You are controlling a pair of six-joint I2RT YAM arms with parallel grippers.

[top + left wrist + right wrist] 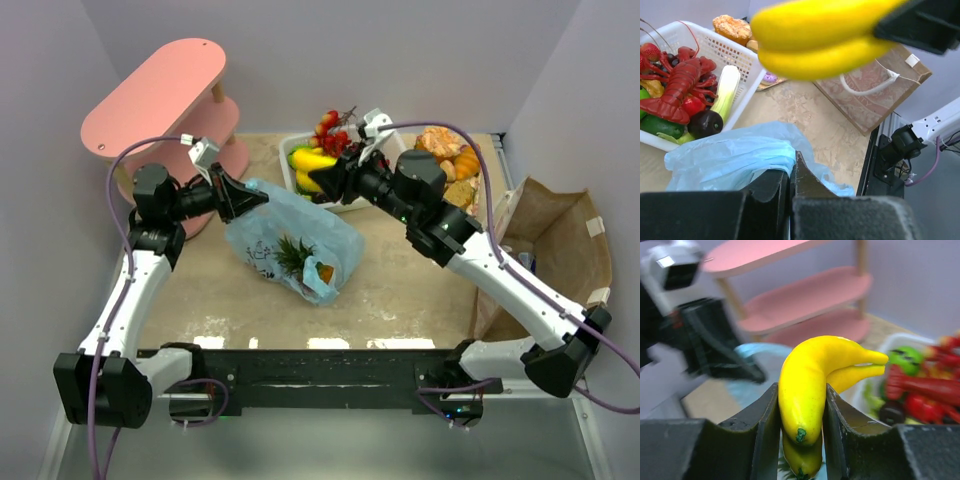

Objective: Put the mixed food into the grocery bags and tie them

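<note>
Top view: bananas [312, 160] clamped in right tool [318, 176], up over left end of white basket [288, 150]. Blue bag [300, 240] held up off worktop [400, 290], near-left of bananas, far-left edge pinched in clenched left tool [255, 200]. Right arm nearer.

Left wrist view: bananas overhead, long axis left-right, bag below.

Right wrist view: stem ends down between fingers [765, 430], tips curving right toward basket.

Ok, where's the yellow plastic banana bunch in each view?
Top external: yellow plastic banana bunch upper centre, at the tip of the right hand.
Left wrist: blurred, across the top edge.
Right wrist: dead centre, clamped in the right hand.
Shared landmark: crinkly light-blue plastic bag.
</note>
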